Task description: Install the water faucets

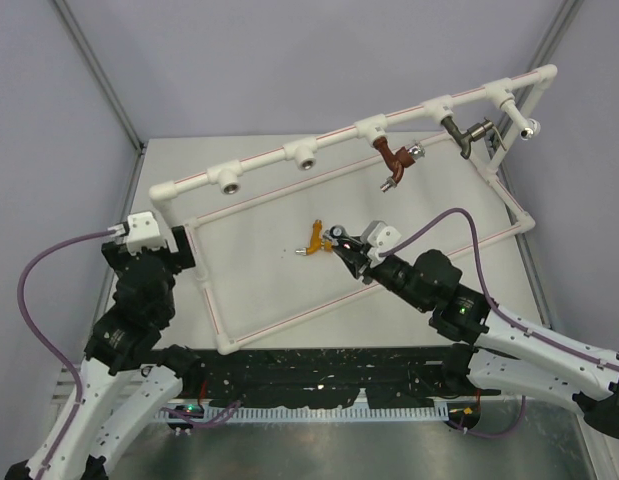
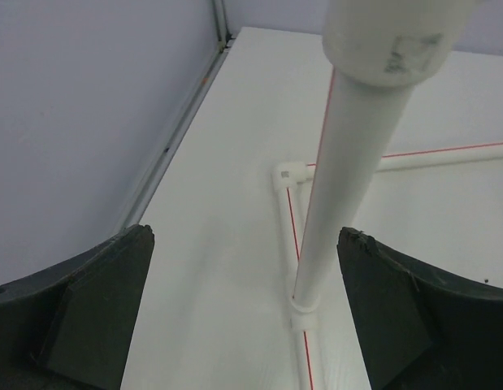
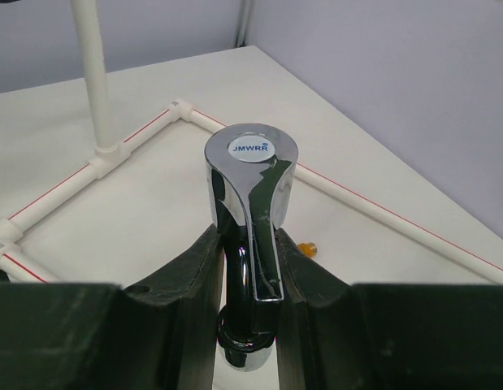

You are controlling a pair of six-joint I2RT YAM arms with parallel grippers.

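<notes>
Frame of white plastic pipe (image 1: 329, 146) had the left gripper (image 2: 244, 244) gaping astride its 9 o'clock upright. Right gripper (image 3: 249, 260) clenched the shiny chrome silver faucet (image 3: 249, 187) below its handle, at 3 o'clock of the orange-yellow faucet (image 1: 311, 240); it looked rigid, weighty and slick, the neck its surest hold.

Top view overhead on whole table (image 1: 279, 285), left wrist close to white pipe frame (image 2: 349, 179), right wrist tight over chrome faucet (image 3: 249, 187), frame in all.

Left arm (image 1: 129, 320) folded close to its base, left gripper (image 2: 244, 236) fingers spread wide; right arm (image 1: 459, 310) stretched forward and leftward, right gripper (image 3: 249, 244) held high, fingers pinched tight on chrome faucet (image 3: 249, 175).
</notes>
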